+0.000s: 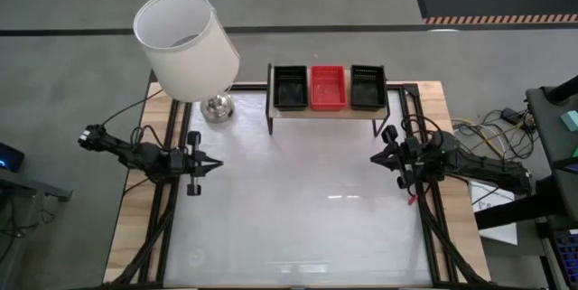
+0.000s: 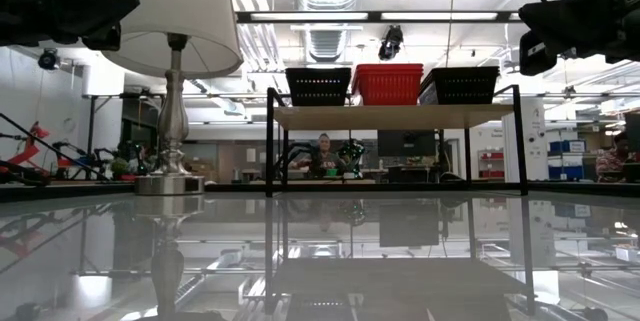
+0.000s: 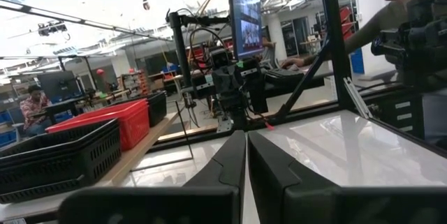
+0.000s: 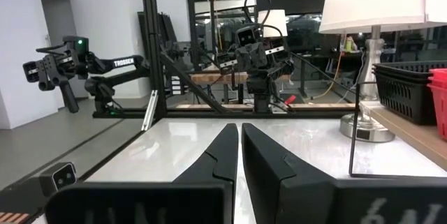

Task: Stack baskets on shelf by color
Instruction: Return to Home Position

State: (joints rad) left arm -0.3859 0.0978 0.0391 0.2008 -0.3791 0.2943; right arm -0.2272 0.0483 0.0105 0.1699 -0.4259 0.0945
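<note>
Three baskets stand side by side on the light-wood shelf at the table's far edge: a black basket on the left, a red basket in the middle, a black basket on the right. They also show in the low view. My left gripper is shut and empty above the table's left side and points toward the table's right. My right gripper is shut and empty above the right side and points toward the table's left. Each is well short of the shelf.
A table lamp with a white shade and a metal base stands at the far left, beside the shelf's left legs. The glossy white table top lies open between the arms. People sit in the room beyond the table.
</note>
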